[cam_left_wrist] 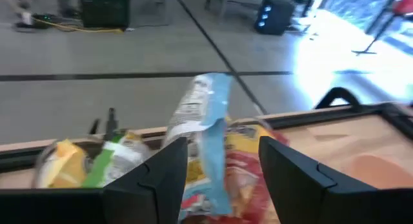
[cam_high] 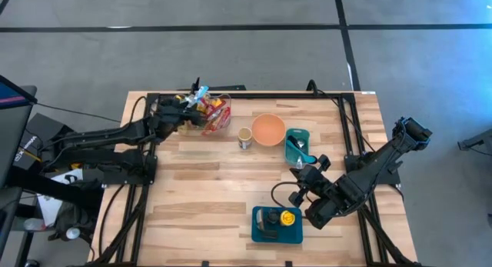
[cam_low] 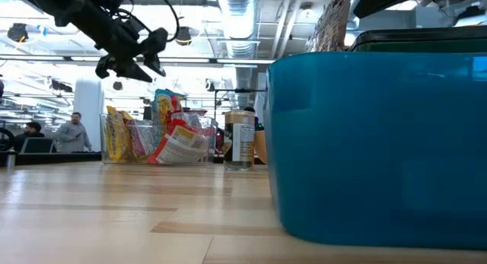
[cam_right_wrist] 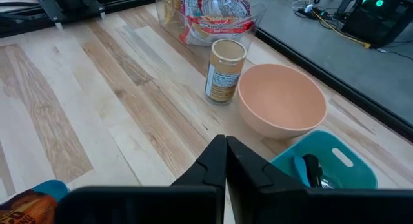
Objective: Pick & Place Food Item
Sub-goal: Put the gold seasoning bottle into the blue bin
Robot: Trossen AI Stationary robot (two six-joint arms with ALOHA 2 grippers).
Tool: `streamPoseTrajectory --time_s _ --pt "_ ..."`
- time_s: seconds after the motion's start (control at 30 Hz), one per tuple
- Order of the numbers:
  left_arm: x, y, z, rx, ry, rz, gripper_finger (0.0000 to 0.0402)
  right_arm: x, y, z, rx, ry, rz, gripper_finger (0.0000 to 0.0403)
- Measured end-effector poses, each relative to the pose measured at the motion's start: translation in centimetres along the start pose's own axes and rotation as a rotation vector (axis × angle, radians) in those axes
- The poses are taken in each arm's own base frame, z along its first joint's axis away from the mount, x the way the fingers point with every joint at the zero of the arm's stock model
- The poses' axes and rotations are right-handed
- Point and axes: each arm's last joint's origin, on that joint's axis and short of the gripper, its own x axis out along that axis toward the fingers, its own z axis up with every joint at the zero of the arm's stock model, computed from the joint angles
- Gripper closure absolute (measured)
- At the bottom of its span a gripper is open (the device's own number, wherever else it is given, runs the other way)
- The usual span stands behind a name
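The right gripper [cam_right_wrist: 225,161] waited with its fingers pressed together, raised over the near part of the table; just ahead of it lay the teal tray [cam_right_wrist: 328,161], then the orange bowl [cam_right_wrist: 282,99] and the small jar [cam_right_wrist: 224,70], and farthest off the clear bin [cam_high: 219,113].

The left gripper [cam_left_wrist: 222,166] was the one at work, raised above that clear bin of snack packets. Its fingers stood partly apart, and a blue-and-white snack packet [cam_left_wrist: 205,124] stood upright between them, in the bin's heap. Whether the fingers touched it could not be told.

By my reading, the picking was barely begun. No packet was clear of the bin, so lifting, carrying and placing were all left.
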Motion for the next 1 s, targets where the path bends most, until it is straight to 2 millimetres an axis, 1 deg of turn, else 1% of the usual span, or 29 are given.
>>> streamPoseTrajectory --time_s 0.07,0.17,0.37,0.73,0.9,1.0 --pt "-0.3 0.0 0.2 -0.009 0.009 -0.044 0.0219 0.0 0.0 0.0 0.000 0.000 0.000 0.0401" --pt "-0.6 -0.2 0.4 0.023 0.035 -0.137 0.0230 0.0 0.0 0.0 0.000 -0.002 -0.001 0.0401" --pt "-1.5 -1.3 0.3 0.072 0.080 -0.345 0.0269 0.0 0.0 0.0 0.000 -0.007 -0.003 0.0401" --pt "-4.0 -3.6 -1.0 0.126 0.126 -0.550 0.0351 0.0 0.0 0.0 -0.004 -0.014 -0.007 0.0401" --pt "-5.1 -5.0 -1.7 0.193 0.108 -0.649 0.0379 0.0 0.0 0.0 -0.007 -0.013 -0.007 0.0401" --pt "-5.7 -5.9 -2.2 0.236 0.090 -0.707 0.0393 0.0 0.0 0.0 -0.060 -0.001 -0.003 0.0401"
